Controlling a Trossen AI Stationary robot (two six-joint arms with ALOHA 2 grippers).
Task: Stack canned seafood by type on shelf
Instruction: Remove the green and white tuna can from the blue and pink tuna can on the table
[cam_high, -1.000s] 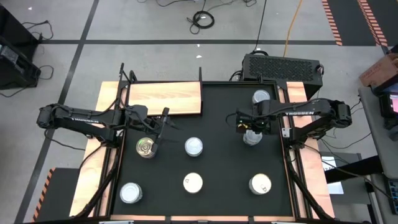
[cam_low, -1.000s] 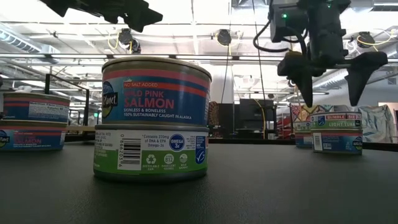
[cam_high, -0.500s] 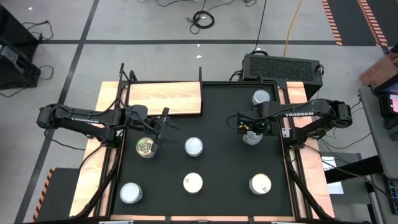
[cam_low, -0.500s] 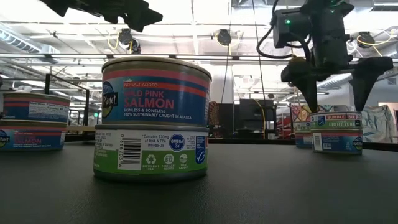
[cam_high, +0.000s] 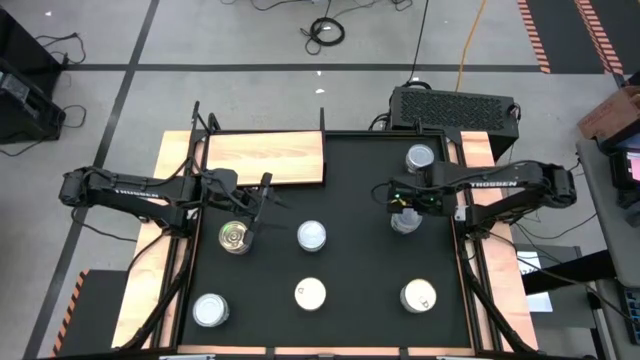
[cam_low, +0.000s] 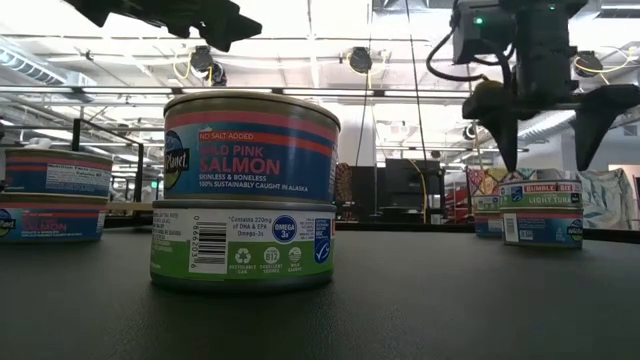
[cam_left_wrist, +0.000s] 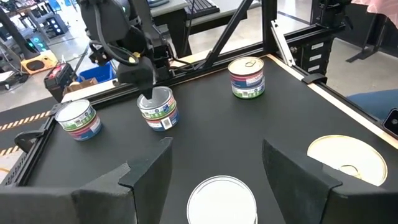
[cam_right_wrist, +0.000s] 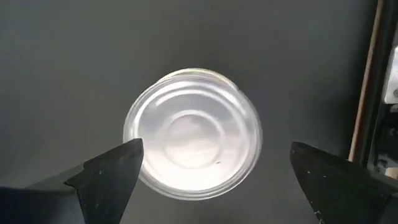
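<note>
Hovering over the right half of the mat, my right gripper (cam_high: 405, 203) points straight down with its jaws spread wide and nothing held. A silver-topped tin (cam_right_wrist: 193, 134) sits directly beneath the gap, closer to the left finger than the right in the right wrist view. In the low view both fingertips (cam_low: 508, 150) hang above that tin's rim, clear of the label.

My left gripper (cam_high: 258, 205) reaches in from the left edge, held high and roughly level, its jaws also parted and empty. A gold pull-tab tin (cam_high: 235, 237) lies just beside its fingers; a pale-topped tin (cam_left_wrist: 222, 199) sits just ahead of the gap between them.

The work surface is a black mat (cam_high: 350, 255) on a light wooden frame. The shelf (cam_high: 265, 158), a pale wooden board, lies at the far left corner of the mat, behind the left gripper, with no tins on it. Beyond the table I see a grey floor with loose cables and a black ventilated box (cam_high: 455, 105). The low view shows an open workshop with ceiling lights.

Count of tins from above: seven positions. One under the right gripper, one behind it near the far right edge (cam_high: 420, 157), one gold-topped and one pale-topped (cam_high: 312, 236) by the left gripper, and three along the near row (cam_high: 310, 294). The middle near position is a stack of two, a salmon tin (cam_low: 250, 145) on a green-labelled one (cam_low: 243, 248).
</note>
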